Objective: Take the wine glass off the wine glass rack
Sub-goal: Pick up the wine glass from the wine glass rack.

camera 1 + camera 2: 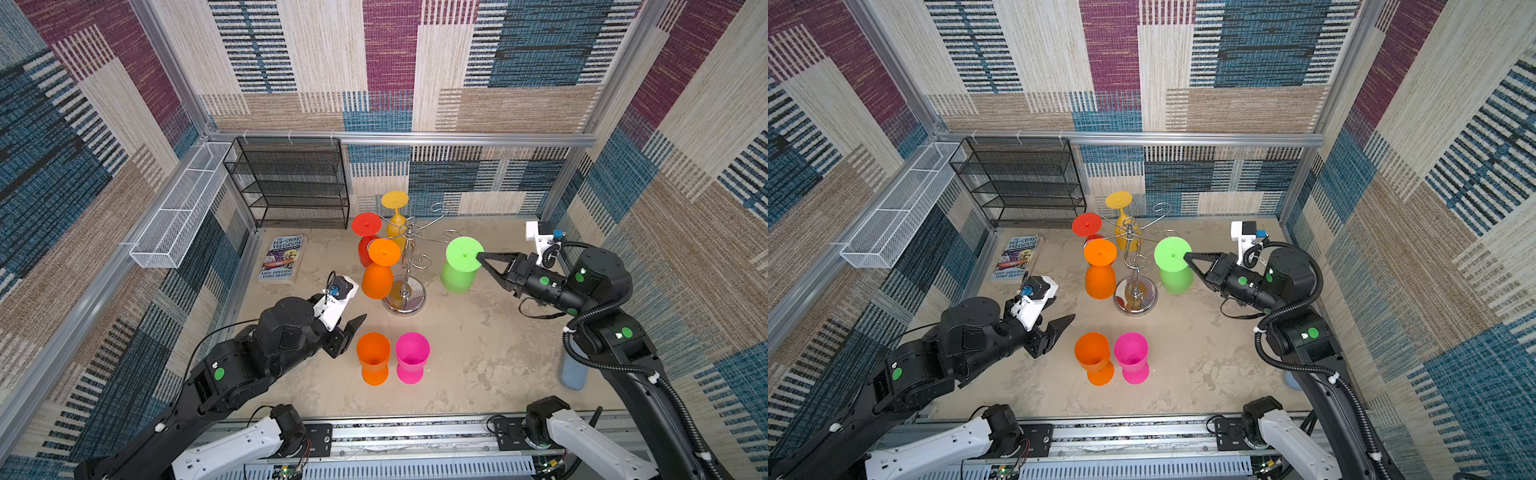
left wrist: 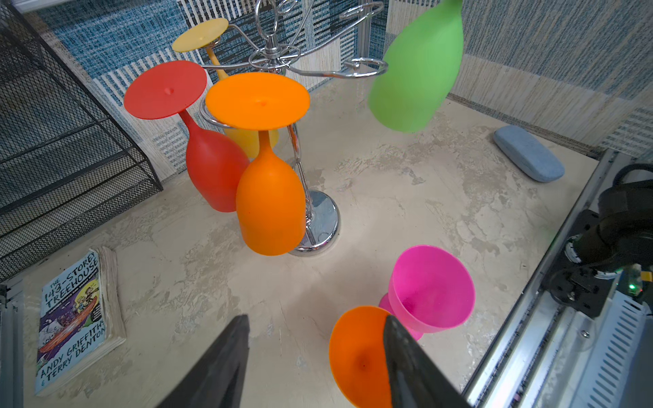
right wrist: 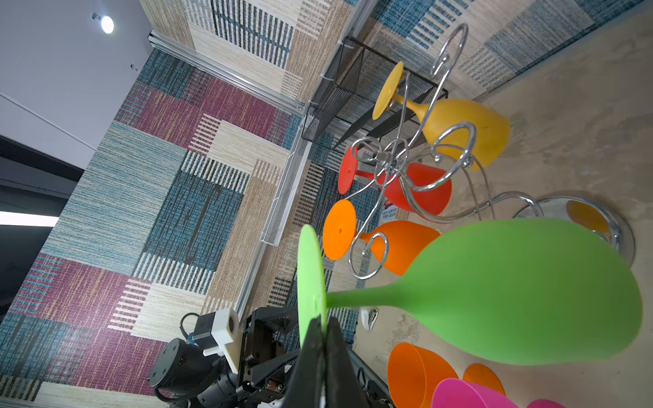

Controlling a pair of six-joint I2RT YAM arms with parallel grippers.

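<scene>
R pincer (image 1: 480,257) is clenched on the edge of the round foot of the lime-green plastic wine glass (image 1: 459,266). In the right wrist view its two black fingers (image 3: 311,349) pinch the foot w/ no gap. Glass hangs foot-up, bowl down & tilted, clear of the tabletop, straight ahead of the pincer's tips. Shiny chrome wire wine glass rack (image 1: 405,296) stands just past the glass from R pincer. Its nearest curled arm is close beside the foot, but the stem shows outside that curl, so the glass is off the rack. On the rack's far side from R pincer, 3 more hang upside down on their arms: orange plastic glass (image 1: 377,278), red plastic glass (image 1: 366,225) & yellow plastic glass (image 1: 395,199). L pincer (image 2: 316,317) is released, jaws wide apart, nothing between. Upright orange plastic goblet (image 1: 374,357) sits just beside its tips, w/ upright hot-pink plastic goblet (image 1: 411,357) right next to that, on the side away from L pincer. Rack base is ahead of L pincer, apart from it. Paperback book (image 1: 282,259) lies flat off to the left of L pincer, near the black mesh shelf unit (image 1: 291,183).
</scene>
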